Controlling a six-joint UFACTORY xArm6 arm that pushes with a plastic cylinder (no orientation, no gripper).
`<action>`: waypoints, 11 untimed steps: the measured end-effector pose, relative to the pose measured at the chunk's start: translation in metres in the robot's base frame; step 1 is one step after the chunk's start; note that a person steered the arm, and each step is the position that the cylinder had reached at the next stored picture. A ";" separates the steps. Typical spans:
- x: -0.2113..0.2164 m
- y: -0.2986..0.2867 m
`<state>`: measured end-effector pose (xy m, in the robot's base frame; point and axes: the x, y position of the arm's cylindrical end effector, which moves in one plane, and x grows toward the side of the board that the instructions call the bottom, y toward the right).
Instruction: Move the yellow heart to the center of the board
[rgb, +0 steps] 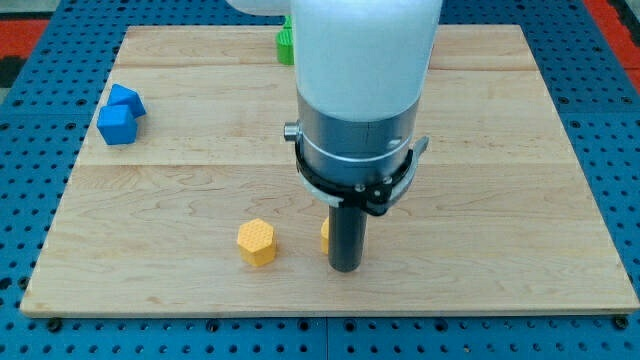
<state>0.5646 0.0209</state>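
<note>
Camera view: the arm's white and grey housing fills the upper middle of the frame, its dark rod reaching down to the wooden table (500, 150). My tip (345, 268) rests on the table near the view's bottom, slightly right of middle. The tool is a plain rod with no parts to spread or press together, and it pinches nothing. A sliver of a yellow block (325, 236), its shape hidden, shows at the rod's left edge, touching or just beside it. A yellow hexagonal block (257, 241) sits just to the left, apart from the tip. Blue blocks (120, 114) lie near the view's left edge; a green block (285, 44) peeks out at the top.
</note>
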 end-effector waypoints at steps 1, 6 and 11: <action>-0.020 0.010; -0.074 -0.117; -0.098 0.033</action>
